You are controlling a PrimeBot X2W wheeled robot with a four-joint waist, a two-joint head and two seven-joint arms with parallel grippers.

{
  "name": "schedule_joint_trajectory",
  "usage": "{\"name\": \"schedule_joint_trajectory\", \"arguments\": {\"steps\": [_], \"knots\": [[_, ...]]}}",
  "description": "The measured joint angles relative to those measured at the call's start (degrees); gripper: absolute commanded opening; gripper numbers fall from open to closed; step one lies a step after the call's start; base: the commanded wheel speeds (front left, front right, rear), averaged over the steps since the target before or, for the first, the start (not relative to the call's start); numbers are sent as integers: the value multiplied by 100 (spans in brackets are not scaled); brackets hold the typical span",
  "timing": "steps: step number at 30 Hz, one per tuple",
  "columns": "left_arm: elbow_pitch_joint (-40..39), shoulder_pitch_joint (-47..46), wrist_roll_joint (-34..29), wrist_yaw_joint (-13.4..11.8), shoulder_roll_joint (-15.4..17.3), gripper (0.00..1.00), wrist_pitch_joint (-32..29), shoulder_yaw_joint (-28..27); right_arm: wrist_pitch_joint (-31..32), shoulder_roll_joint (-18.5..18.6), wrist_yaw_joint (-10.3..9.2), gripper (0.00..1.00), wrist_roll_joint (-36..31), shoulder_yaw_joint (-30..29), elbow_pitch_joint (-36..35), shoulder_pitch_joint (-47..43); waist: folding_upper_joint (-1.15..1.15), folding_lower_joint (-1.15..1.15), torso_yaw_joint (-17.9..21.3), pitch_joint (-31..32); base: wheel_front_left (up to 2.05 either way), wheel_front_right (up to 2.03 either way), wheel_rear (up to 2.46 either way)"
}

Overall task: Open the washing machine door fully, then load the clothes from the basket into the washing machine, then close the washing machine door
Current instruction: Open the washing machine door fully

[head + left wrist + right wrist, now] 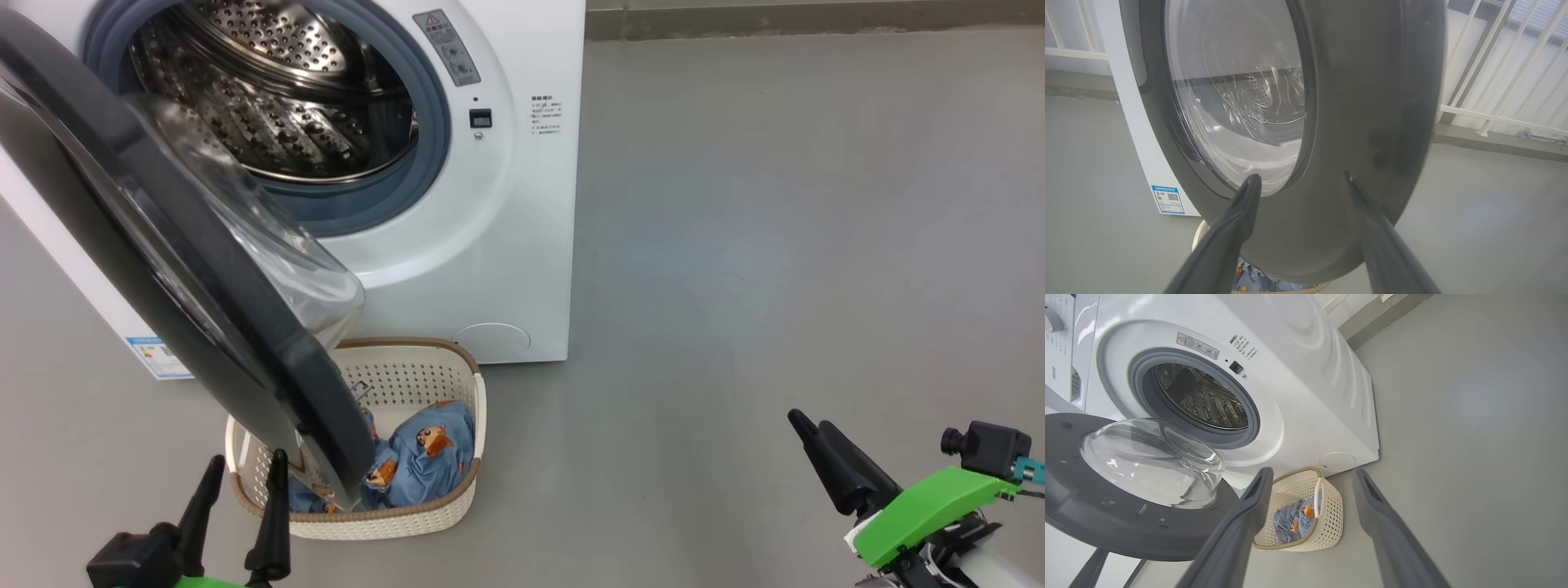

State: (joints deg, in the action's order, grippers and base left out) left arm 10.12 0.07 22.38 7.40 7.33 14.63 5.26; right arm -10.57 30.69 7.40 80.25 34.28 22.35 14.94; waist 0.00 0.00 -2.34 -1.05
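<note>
The washing machine (506,245) has its door (269,351) standing part-way open over the basket (408,523) and its clothes (429,457), the left gripper (249,457) spread wide and empty just beside the door's outer rim, the right gripper (808,420) likewise, well apart rightward

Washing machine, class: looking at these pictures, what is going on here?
A two-armed robot is doing laundry. The washing machine door hangs open over the basket, which holds the blue clothes; the drum looks empty. The left gripper, fingers open, points at the door's outer rim. The right gripper is open too, holding nothing.
</note>
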Motion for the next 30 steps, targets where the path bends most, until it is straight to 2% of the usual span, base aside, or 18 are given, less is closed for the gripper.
{"name": "schedule_joint_trajectory", "arguments": {"steps": [6,9,15,20,30], "knots": [[13,-1,0,0,-3,100,0,-16,-325,11,0,100,-327,163,233,1,0,0,4,-6,0,0,0],[18,0,-4,0,-12,100,0,-29,-366,29,0,100,-847,186,387,1,0,0,-4,-4,0,0,0],[14,0,-8,0,-25,100,0,-74,-368,-208,0,100,-1825,-581,287,-38,0,0,-3,-38,0,0,0],[10,-1,-24,0,-63,100,0,-91,-372,-438,0,100,-2911,-1245,36,-290,0,0,-13,-86,0,0,0],[-46,-4,-93,0,-77,100,0,-124,-374,-1094,0,100,-4606,-2802,-588,-915,0,0,-38,-135,0,0,0]]}}
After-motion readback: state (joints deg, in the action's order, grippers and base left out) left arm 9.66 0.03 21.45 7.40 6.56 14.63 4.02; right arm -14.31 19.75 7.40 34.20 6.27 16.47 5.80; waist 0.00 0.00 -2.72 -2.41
